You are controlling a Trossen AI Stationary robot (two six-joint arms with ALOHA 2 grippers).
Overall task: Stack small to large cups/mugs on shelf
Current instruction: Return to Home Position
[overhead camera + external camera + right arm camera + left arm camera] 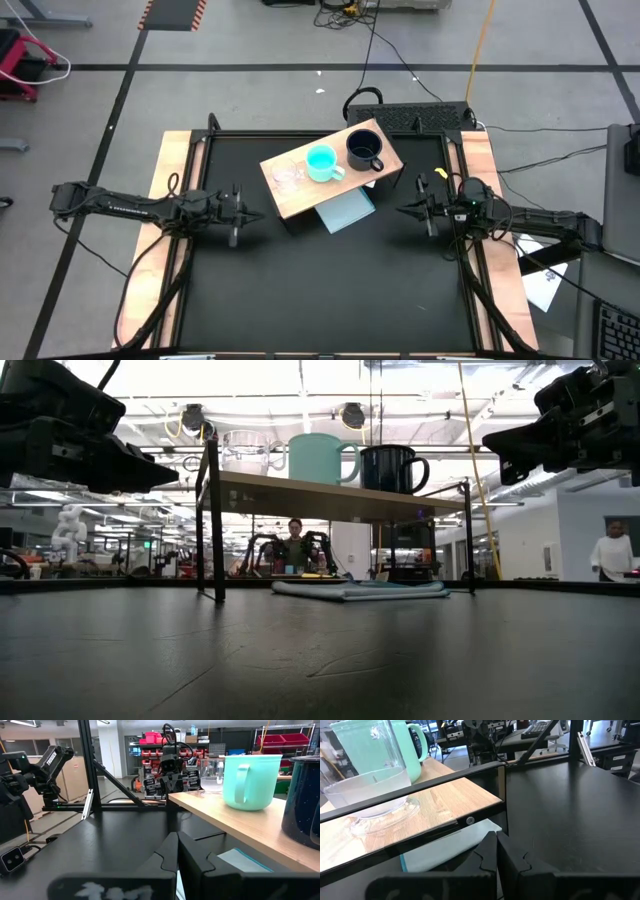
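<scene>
Neatly ranked, smallest to largest

On the wooden shelf (305, 197), the clear glass cup (288, 176) stands by the left end, the turquoise mug (322, 162) mid-board, and the black mug (364, 149) by the right end, in the rising order the job asks for. Left gripper (255, 213) and right gripper (402, 210) hang off either end, fingers pressed together, empty: seemingly nothing remains to carry.

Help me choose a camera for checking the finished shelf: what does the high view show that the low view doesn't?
Only the high view: the top face of the shelf's board, seen from above. Only the low view: the shelf's dark legs at full height and people in the room behind. Both: glass cup, turquoise mug and black mug in a row on the shelf, pale sheet beneath.
</scene>
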